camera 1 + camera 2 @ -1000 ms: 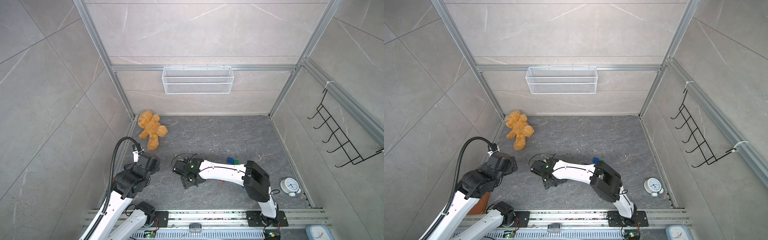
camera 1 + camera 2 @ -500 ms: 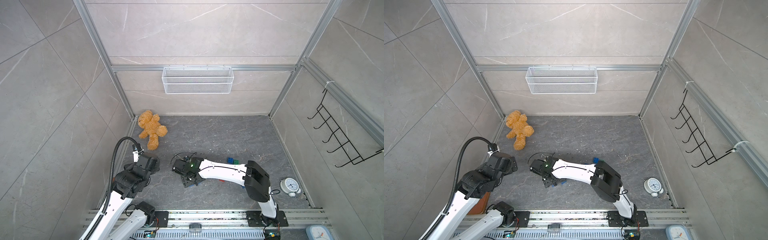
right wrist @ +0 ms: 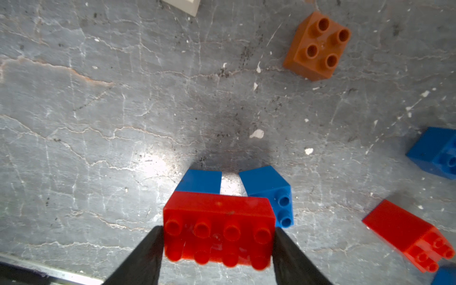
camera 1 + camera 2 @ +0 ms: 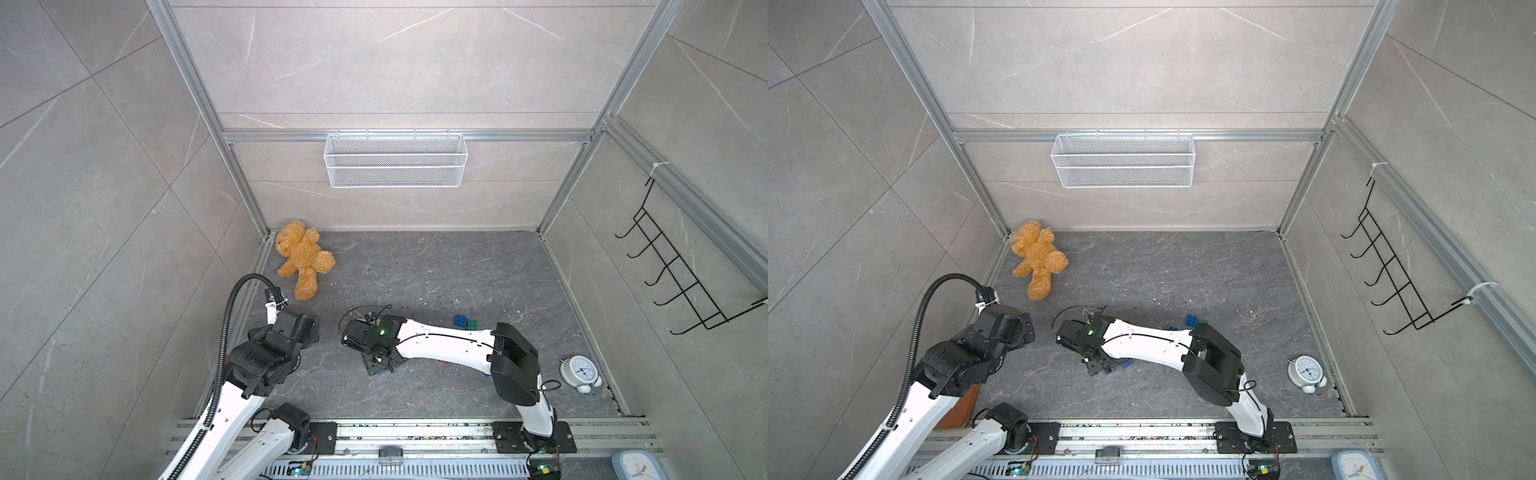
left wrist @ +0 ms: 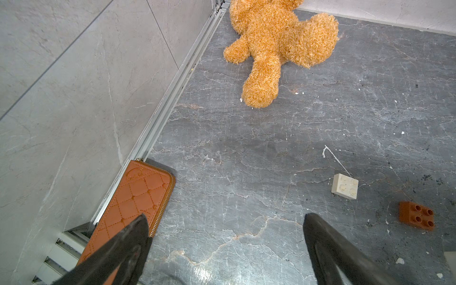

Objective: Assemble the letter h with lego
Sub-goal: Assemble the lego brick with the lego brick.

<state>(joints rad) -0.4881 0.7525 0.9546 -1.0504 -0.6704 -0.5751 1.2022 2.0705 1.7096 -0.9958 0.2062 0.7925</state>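
Our right arm (image 4: 440, 343) stretches low and leftward across the surface (image 4: 436, 270), with the wrist pitched down. Our right fingers (image 3: 145, 254) press on both ends of the long red brick (image 3: 218, 213), which is held above blue bricks (image 3: 201, 181) near the surface's middle. Our left arm (image 4: 257, 365) is folded beside the left wall. Our left fingers (image 5: 128, 246) are spread wide above the surface.

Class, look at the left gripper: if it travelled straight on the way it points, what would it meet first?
The left gripper would most likely meet bare floor first; the teddy bear lies farther along, though depth is unclear.
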